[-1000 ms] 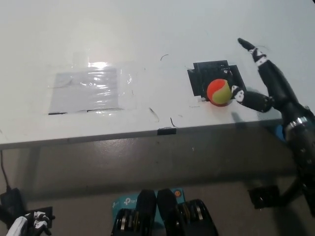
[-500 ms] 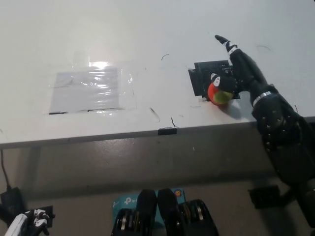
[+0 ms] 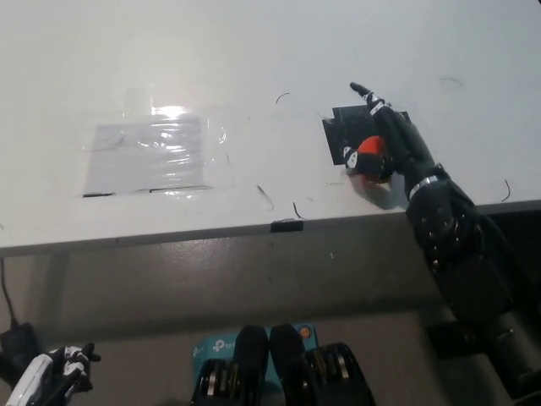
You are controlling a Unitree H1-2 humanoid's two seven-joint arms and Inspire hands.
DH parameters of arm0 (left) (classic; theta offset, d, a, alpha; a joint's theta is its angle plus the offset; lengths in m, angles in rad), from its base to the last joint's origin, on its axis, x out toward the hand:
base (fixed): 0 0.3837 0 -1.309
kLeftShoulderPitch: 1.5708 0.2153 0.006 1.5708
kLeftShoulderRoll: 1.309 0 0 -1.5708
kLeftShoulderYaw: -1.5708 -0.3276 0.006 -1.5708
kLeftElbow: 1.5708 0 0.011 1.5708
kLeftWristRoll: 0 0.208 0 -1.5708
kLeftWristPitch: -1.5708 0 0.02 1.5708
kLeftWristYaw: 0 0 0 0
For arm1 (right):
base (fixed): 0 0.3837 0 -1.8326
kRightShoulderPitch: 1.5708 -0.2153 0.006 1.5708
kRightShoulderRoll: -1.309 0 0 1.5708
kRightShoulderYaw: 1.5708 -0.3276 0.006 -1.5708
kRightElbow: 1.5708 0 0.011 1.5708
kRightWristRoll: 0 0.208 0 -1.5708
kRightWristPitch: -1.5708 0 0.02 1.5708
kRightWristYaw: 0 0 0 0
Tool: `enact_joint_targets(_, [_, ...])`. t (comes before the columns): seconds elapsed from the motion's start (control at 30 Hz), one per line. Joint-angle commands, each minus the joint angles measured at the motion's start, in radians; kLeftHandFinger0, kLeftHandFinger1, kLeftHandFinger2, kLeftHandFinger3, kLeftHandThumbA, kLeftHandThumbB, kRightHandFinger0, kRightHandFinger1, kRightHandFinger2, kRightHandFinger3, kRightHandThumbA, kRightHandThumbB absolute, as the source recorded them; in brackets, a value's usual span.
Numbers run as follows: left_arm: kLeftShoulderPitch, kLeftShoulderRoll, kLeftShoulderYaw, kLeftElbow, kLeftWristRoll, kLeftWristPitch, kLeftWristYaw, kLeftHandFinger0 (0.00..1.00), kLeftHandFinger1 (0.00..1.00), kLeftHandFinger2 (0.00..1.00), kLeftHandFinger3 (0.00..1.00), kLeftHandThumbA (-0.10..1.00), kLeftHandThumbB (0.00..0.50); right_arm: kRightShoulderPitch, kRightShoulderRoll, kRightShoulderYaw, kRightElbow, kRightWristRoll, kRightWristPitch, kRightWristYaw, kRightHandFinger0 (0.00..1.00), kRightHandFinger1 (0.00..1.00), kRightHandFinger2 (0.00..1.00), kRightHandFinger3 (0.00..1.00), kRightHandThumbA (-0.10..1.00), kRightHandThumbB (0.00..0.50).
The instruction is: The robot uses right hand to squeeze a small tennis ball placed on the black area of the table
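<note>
A small orange and yellow tennis ball (image 3: 369,156) lies on the black patch (image 3: 342,134) of the white table (image 3: 254,76). My black right hand (image 3: 394,144) lies over the ball from the right and covers most of it. Its fingers cover the ball's right side, while one finger points away toward the far left. Only the ball's orange front shows. My white left hand (image 3: 46,376) rests low at the picture's bottom left, well below the table edge.
A sheet of clear plastic film (image 3: 156,154) is taped flat on the table's left part. Thin dark marks are scattered on the white top. The table's front edge (image 3: 287,225) runs just in front of the ball.
My right hand has moved left from beside the ball onto it. The ball is now mostly covered. The left hand has hardly moved.
</note>
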Motion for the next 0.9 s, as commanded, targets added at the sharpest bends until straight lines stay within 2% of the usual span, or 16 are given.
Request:
enact_joint_targets(0.0, [-0.014,0.021,-0.002,-0.009,-0.005,-0.018,-0.021,0.03,0.03,0.24,0.46,0.7,0.369,0.016,0.001,0.004,-0.017,-0.023,-0.024,-0.035,1.0,1.0,1.0,1.0,0.58,0.42])
enact_joint_targets(0.07, [-0.014,0.023,-0.005,-0.01,0.005,-0.02,-0.018,0.02,0.02,0.23,0.45,0.73,0.382,0.026,0.002,0.006,-0.02,-0.025,-0.013,-0.032,1.0,1.0,1.0,1.0,0.57,0.416])
enact_joint_targets(0.1, [-0.015,0.02,-0.006,-0.02,0.001,-0.013,-0.02,0.01,0.02,0.23,0.44,0.7,0.359,0.048,0.007,0.0,-0.008,-0.011,-0.023,-0.036,1.0,1.0,1.0,1.0,0.49,0.408])
enact_joint_targets(0.3, [-0.008,0.015,-0.009,-0.024,0.003,-0.013,-0.019,0.01,0.02,0.24,0.45,0.71,0.36,0.075,0.011,0.003,0.047,-0.006,-0.045,-0.051,1.0,1.0,1.0,1.0,0.43,0.383])
enact_joint_targets(0.47, [-0.002,0.019,-0.016,-0.029,0.008,-0.011,-0.025,0.0,0.01,0.24,0.48,0.7,0.356,0.082,0.007,0.028,0.098,-0.025,-0.041,-0.049,1.0,1.0,1.0,1.0,0.45,0.366])
enact_joint_targets(0.53, [-0.002,0.02,-0.017,-0.033,0.01,-0.01,-0.024,0.01,0.03,0.26,0.48,0.71,0.352,0.068,0.006,0.034,0.128,-0.027,-0.063,-0.056,1.0,1.0,1.0,1.0,0.42,0.364])
enact_joint_targets(0.6, [0.001,0.023,-0.02,-0.042,0.014,-0.007,-0.024,0.03,0.04,0.26,0.48,0.71,0.333,0.048,0.01,0.041,0.158,-0.027,-0.09,-0.056,1.0,1.0,1.0,1.0,0.42,0.364])
enact_joint_targets(0.63, [0.001,0.024,-0.022,-0.046,0.019,-0.007,-0.022,0.04,0.06,0.29,0.52,0.71,0.323,0.042,0.011,0.043,0.158,-0.026,-0.088,-0.05,1.0,1.0,1.0,1.0,0.44,0.37])
enact_joint_targets(0.7, [0.001,0.023,-0.023,-0.048,0.015,-0.02,-0.024,0.0,0.01,0.26,0.53,0.7,0.305,0.019,0.017,0.058,0.159,-0.037,-0.085,-0.038,1.0,1.0,1.0,1.0,0.46,0.368])
enact_joint_targets(0.87, [-0.003,0.023,-0.028,-0.06,0.014,-0.004,-0.022,0.0,0.0,0.24,0.5,0.73,0.337,-0.03,0.033,0.078,0.167,-0.043,-0.083,-0.031,1.0,1.0,1.0,1.0,0.44,0.373])
